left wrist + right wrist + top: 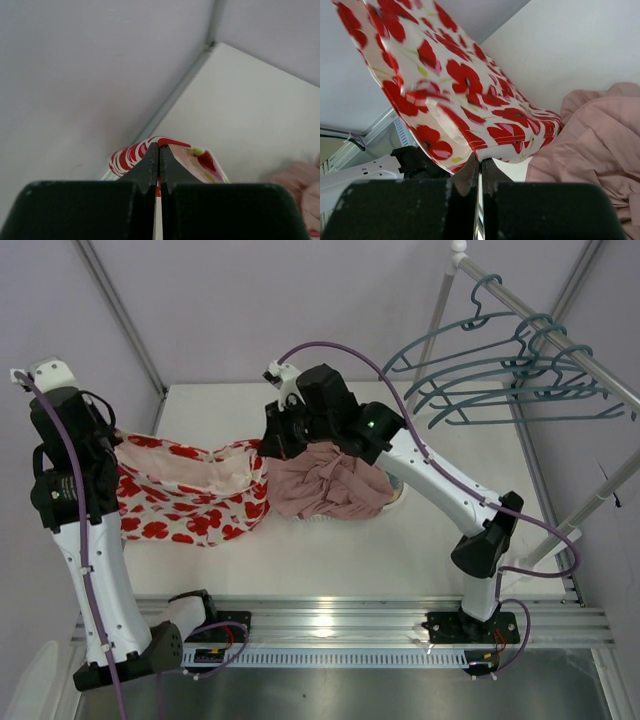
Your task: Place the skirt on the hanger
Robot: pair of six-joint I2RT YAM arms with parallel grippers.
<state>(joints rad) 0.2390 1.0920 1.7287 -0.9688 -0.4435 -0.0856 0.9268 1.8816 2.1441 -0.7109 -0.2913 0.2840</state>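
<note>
**Skirt pinched at both ends, hangers far off**

Top view: the skirt [190, 495] sags between my two arms over the bench [400, 550], beside a pink garment [325, 490]. The hangers [522, 362] hang on the rail [590, 365], well apart to the right.

Left wrist: the left tool [159, 148] is closed on a thin fold of skirt edge. A pinch that small could slip if I pull the cloth taut.

Right wrist: the right tool [480, 162] is clamped on the hem, just beside the pink garment. Lifting may drag that along, and no hanger is off the rail yet.
</note>
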